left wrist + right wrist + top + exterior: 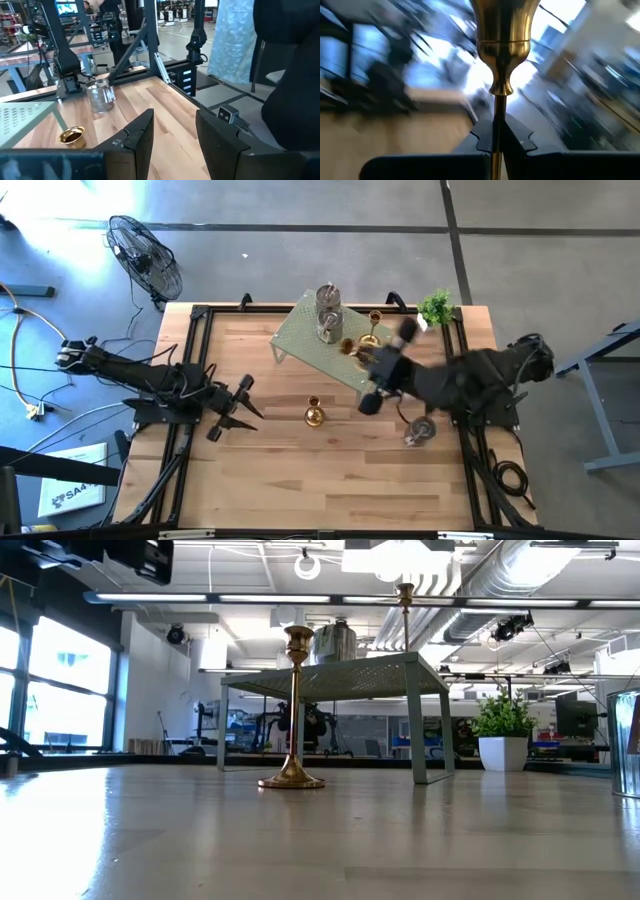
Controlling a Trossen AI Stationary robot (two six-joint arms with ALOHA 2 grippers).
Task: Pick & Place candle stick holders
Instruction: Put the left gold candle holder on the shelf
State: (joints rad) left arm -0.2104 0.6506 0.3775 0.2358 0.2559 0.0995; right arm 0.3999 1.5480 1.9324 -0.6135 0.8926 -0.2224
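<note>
- Table [260,470]: wooden top. Pale green rack [300,340] stands at the far middle, small potted plant [436,306] at the far right corner.
- Right arm reaches over the rack's near-right end. Right gripper [496,142] is clamped narrow on the thin stem of a gold candle stick holder [502,30]; its cup stands above the fingers in the right wrist view.
- Left arm waits over the left side of the table. Left gripper [172,132] holds nothing, fingers moderately apart.
- Other holders: two grey-silver cups [327,312] on the rack, a gold one [374,325] at its right end, a second gold holder [314,416] upright on the bare table in front of the rack, a silver cup [419,431] on the table near the right arm.
- Judgement, step in hand: carrying the gripped holder. Keep the stem vertical and move slowly; it is tall and top-heavy, so set the base flat before opening, clear of its neighbours.
- Hard to make out: the gripped holder's base is cut off in the wrist view and hidden by the arm from above, but it is lifted clear of the rack. The right wrist background is smeared.
</note>
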